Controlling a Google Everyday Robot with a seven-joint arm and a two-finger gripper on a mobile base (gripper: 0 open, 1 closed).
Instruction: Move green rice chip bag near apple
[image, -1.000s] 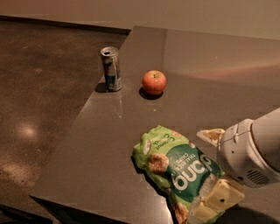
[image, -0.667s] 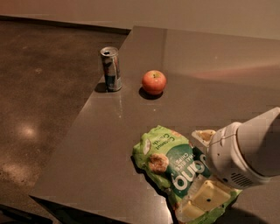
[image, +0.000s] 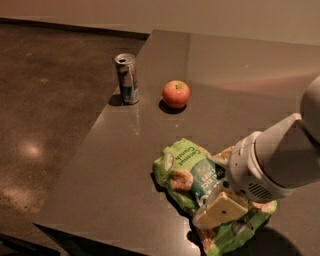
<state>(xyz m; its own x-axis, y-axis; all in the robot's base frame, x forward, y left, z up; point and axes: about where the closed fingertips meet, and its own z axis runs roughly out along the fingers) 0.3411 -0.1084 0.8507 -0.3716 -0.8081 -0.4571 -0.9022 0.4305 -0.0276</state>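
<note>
Your gripper (image: 221, 183) is resting over the green rice chip bag (image: 182, 167) at five o'clock; the apple (image: 176, 93) is sitting toward eleven o'clock, well apart.

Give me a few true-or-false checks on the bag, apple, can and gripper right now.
1. The can stands upright, left of the apple. True.
2. The bag touches the apple. False: bare table lies between them.
3. The gripper is down at the bag. True.
4. The apple sits at the table's front edge. False: it sits farther back, beside the can; the bag is nearer the front.
</note>
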